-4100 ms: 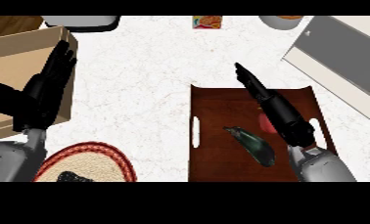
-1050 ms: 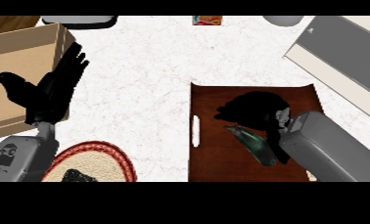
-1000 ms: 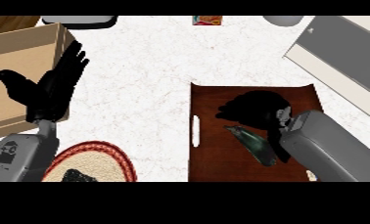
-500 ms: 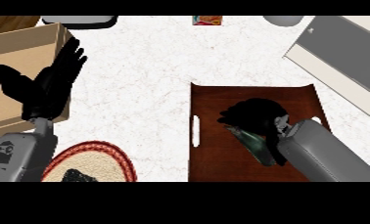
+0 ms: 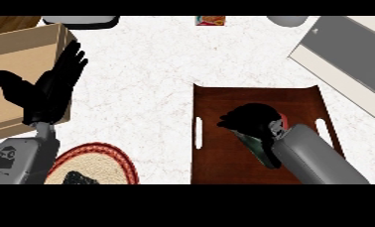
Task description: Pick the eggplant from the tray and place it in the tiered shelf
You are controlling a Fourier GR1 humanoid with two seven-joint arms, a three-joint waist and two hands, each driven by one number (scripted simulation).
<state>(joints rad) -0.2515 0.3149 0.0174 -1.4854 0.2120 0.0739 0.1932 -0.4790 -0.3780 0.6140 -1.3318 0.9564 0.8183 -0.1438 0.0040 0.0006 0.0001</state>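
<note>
right robot hand [image 5: 251, 118] is down on the tray [image 5: 219, 164], its fingers curled over the upper end of the eggplant [image 5: 258, 147], but i read it as still open over the vegetable, though the hand hides the contact itself and i can't confirm how much of it sits inside the curl. the eggplant lies on the tray's floor, its dark green body running from under the hand toward the lower right, partly covered by my black hand. by my judgement the task is at the grasp stage: the hand is at the eggplant, but the grip has yet to close, the lift hasn't happened, and the carry and the placing are all left to do. the grey and white structure at the upper right, which i take to be the tiered shelf [image 5: 333, 55], stands well apart from the tray across a strip of white tabletop [image 5: 147, 72], and nothing of the eggplant is in it. left robot hand [image 5: 53, 88] is at the left edge, fingers straight and spread, holding nothing, resting beside the brown box [image 5: 22, 47]. what remains is to close the grip, raise the eggplant clear of the tray's rim, swing it up and to the right, and set it on a tier.
</note>
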